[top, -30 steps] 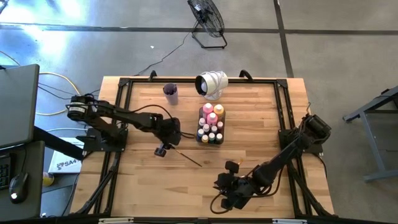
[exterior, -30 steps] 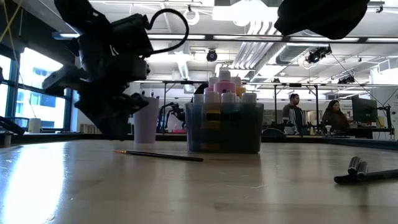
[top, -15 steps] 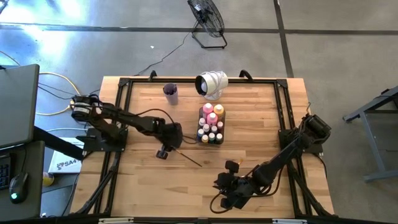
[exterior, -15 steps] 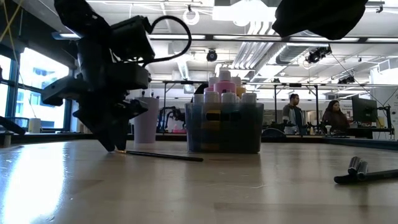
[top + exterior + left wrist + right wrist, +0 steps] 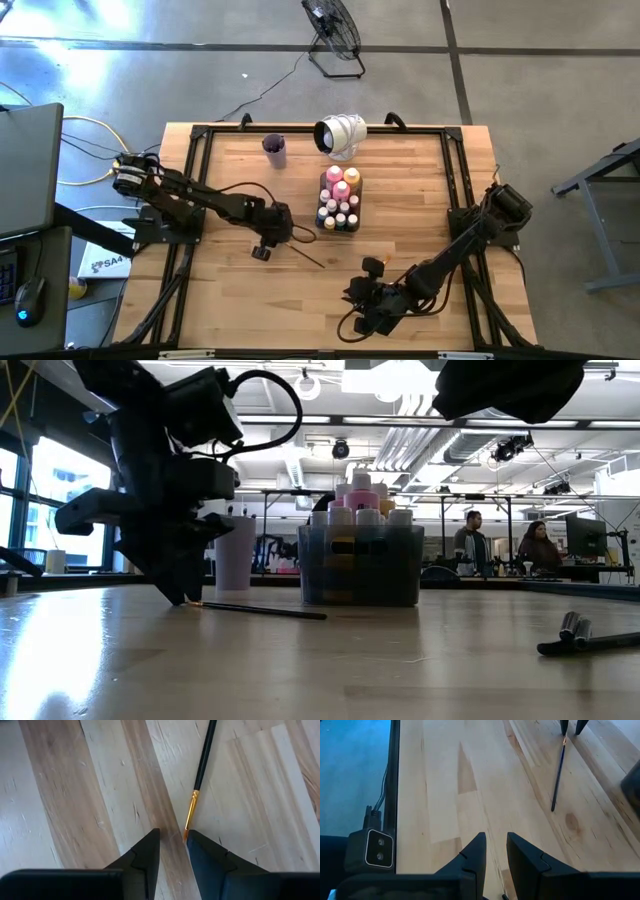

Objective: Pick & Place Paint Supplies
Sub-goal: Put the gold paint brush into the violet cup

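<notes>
One thin dark-handled paintbrush [image 5: 301, 252] lies flat on the wooden bench [image 5: 420, 190], near a clear grey rectangular tray [image 5: 339, 203] holding small paint bottles [image 5: 341, 182]: two pink, two orange, and several tiny white-capped. A lilac purple cup [image 5: 274, 151] stands well apart. Left gripper [image 5: 274, 238], lower than a second ago, has narrowly parted jaws at the brush's gold-ferruled tip. Right gripper [image 5: 354, 296] rests at the near edge, jaws slightly parted, empty.
</notes>
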Robot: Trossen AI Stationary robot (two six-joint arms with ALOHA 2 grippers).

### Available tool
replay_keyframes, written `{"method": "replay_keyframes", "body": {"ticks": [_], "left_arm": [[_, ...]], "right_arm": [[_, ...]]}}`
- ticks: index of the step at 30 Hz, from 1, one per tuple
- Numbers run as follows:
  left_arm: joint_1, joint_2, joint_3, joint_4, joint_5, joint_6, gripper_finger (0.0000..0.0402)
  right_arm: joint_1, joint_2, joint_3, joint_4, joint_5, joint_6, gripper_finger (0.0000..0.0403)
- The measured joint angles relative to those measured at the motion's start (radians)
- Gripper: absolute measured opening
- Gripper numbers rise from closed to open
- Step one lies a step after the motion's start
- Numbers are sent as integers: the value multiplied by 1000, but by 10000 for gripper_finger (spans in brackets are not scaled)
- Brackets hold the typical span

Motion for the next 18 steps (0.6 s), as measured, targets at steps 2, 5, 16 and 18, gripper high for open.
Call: {"method": "replay_keyframes", "body": {"ticks": [2,5,16,18], "left_arm": [[0,19,1,-2,7,3,103],[0,41,2,-6,22,-5,102],[0,75,0,4,59,-1,6],[0,75,0,3,61,0,7]], "right_arm": [[0,0,0,0,0,0,67],[0,0,0,0,0,-1,67],[0,0,0,2,0,-2,67],[0,0,0,1,0,-3,67]]}}
